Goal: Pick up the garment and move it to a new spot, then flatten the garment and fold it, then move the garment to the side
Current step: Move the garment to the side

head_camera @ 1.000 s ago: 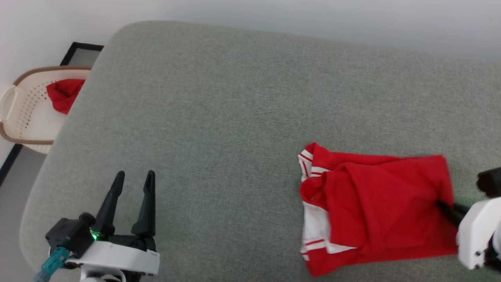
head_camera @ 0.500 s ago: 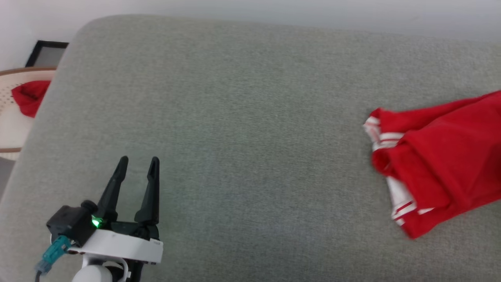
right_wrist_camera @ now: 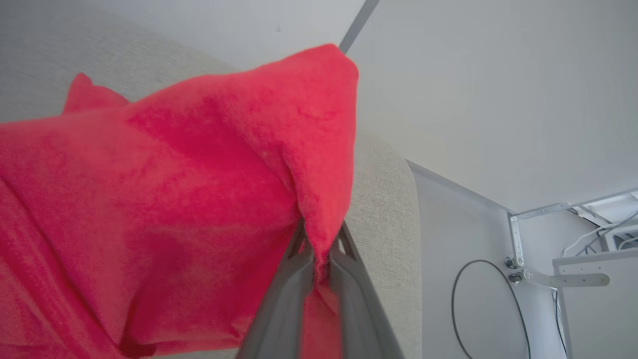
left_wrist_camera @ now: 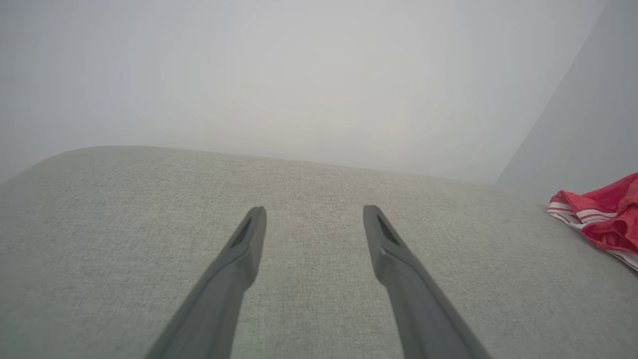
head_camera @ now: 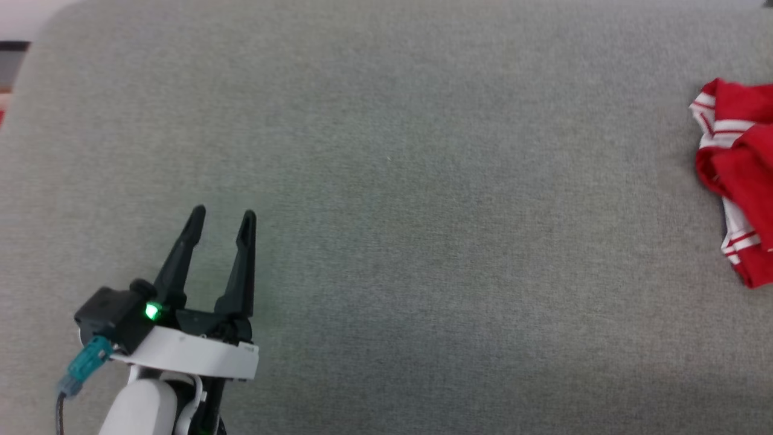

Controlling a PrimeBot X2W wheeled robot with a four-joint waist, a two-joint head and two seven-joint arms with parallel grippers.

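Garment clamped in right pincer, left pincer spread

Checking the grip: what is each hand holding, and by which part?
The right hand is shut on the shirt, pinching a bunched edge of its red body. The left hand is open, holding nothing.

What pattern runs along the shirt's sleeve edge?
Thin red and white stripes on the white sleeve of the bright red jersey shirt, clearest in the head view.

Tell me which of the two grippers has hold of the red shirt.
The right gripper, its jaws pinched shut on a fold of the red shirt; the left gripper stands open above the grey cushion, empty.
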